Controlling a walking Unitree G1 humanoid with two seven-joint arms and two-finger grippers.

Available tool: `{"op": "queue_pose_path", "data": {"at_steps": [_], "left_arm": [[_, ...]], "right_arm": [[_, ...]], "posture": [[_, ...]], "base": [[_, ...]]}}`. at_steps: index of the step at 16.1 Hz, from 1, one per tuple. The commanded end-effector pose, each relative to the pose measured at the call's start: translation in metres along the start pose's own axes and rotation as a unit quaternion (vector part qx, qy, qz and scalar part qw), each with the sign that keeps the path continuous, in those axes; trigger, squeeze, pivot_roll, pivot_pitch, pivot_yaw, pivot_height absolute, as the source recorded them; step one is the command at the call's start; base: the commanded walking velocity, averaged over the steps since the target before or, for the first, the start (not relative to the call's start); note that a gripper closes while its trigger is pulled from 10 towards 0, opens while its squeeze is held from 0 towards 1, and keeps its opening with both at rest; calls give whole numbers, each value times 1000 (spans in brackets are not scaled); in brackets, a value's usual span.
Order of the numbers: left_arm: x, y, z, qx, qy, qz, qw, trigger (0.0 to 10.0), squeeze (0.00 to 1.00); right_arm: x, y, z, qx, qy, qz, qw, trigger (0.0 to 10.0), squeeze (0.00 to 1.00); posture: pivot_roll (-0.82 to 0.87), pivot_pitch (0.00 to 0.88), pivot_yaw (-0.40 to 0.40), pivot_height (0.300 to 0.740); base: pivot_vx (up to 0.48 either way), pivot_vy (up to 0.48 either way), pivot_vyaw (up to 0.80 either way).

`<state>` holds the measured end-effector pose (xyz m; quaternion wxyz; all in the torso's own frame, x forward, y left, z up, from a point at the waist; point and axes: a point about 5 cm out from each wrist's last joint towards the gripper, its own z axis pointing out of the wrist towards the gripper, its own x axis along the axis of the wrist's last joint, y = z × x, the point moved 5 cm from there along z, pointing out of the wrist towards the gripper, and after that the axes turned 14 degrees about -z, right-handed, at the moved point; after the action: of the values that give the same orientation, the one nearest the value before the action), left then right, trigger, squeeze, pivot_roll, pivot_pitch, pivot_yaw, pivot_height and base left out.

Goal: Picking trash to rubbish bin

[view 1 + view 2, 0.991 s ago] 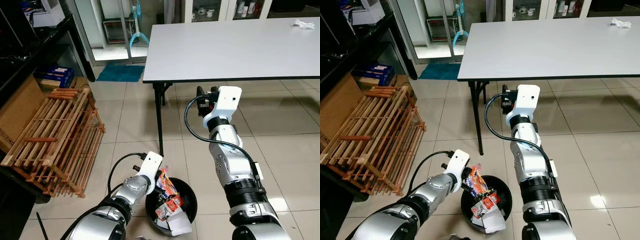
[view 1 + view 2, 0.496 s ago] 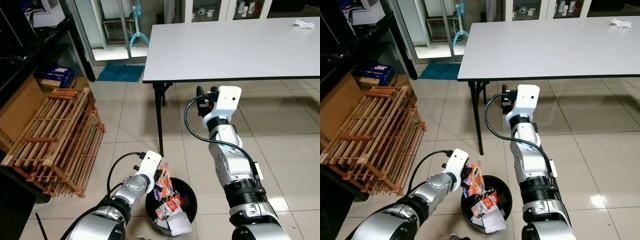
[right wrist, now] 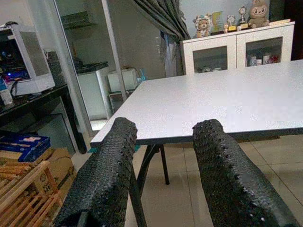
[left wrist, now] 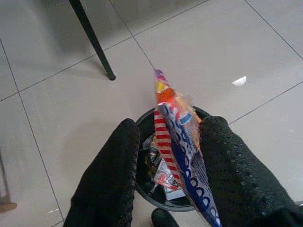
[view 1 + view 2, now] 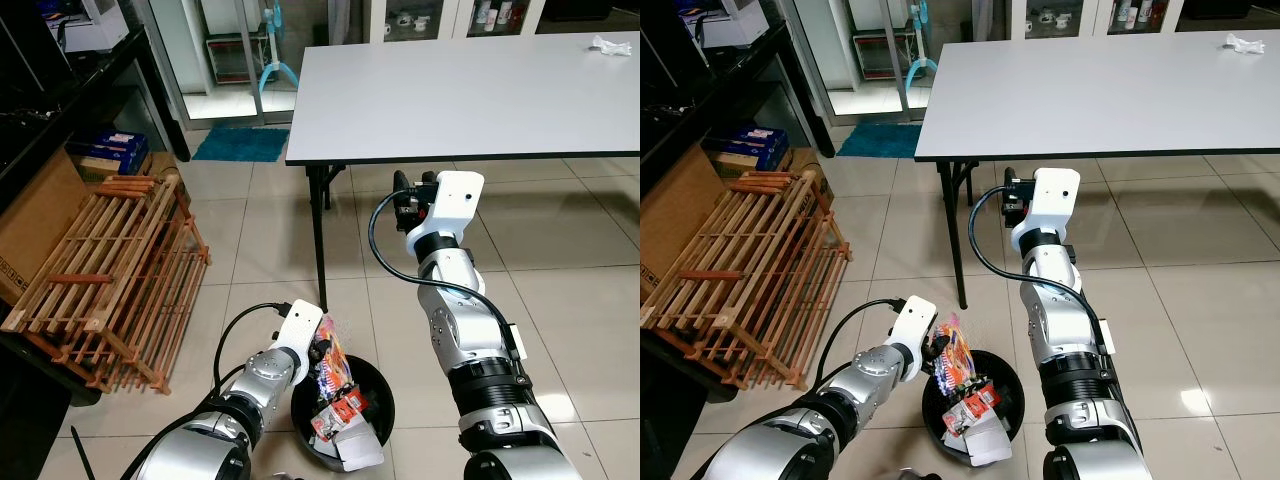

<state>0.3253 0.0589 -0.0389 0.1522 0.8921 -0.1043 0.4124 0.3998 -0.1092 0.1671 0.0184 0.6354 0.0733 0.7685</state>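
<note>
Low at my left, the left hand [image 4: 163, 156] is open around a snack wrapper [image 4: 177, 156], a striped red, blue and orange packet loose between its two black fingers [image 4: 118, 170]; the packet stands nearly upright, its crimped end pointing away from the wrist; directly beneath it lies the rubbish bin [image 5: 378, 385], a round black bin on the tiled floor [image 5: 560, 320], and I see the wrapper over the bin's left rim rather than resting inside; within the bin lie more trash [image 5: 345, 415], among it red printed packets and a white piece of paper or card; just beyond the bin rises the black leg [image 5: 320, 240] of the worktop [image 5: 470, 90], a broad white surface; a small crumpled white scrap [image 5: 608, 45] lies near the worktop's far right corner; the right hand [image 3: 161, 161] is raised beside the worktop's near edge, its fingers apart with nothing between them; to my left a wooden slatted rack [image 5: 110, 275] leans over the floor, with a cardboard box [image 5: 35, 225] behind it.
</note>
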Motion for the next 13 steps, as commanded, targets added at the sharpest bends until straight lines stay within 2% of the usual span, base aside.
{"op": "queue_pose_path", "data": {"at_steps": [1,7,8,9,13], "left_arm": [[7,-3,0,6,10,3,1000,10000,1000],[9,-2,0,6,15,4,1000,10000,1000],[9,-4,0,14,14,14,1000,10000,949],[11,-6,0,20,17,23,999,10000,0],[24,-14,-1,30,41,5,999,10000,0]], "right_arm": [[3,0,0,-2,3,3,1000,10000,0],[3,0,0,-3,3,3,1000,10000,0],[3,0,0,-2,3,3,1000,10000,0],[3,0,0,-3,3,3,1000,10000,0],[3,0,0,-2,2,3,1000,10000,0]], "posture": [[-55,0,114,740],[-54,0,114,740],[-54,0,113,740],[-54,0,113,740],[-51,0,111,740]], "base": [[0,0,0],[0,0,0],[0,0,0],[0,0,0],[0,0,0]]}}
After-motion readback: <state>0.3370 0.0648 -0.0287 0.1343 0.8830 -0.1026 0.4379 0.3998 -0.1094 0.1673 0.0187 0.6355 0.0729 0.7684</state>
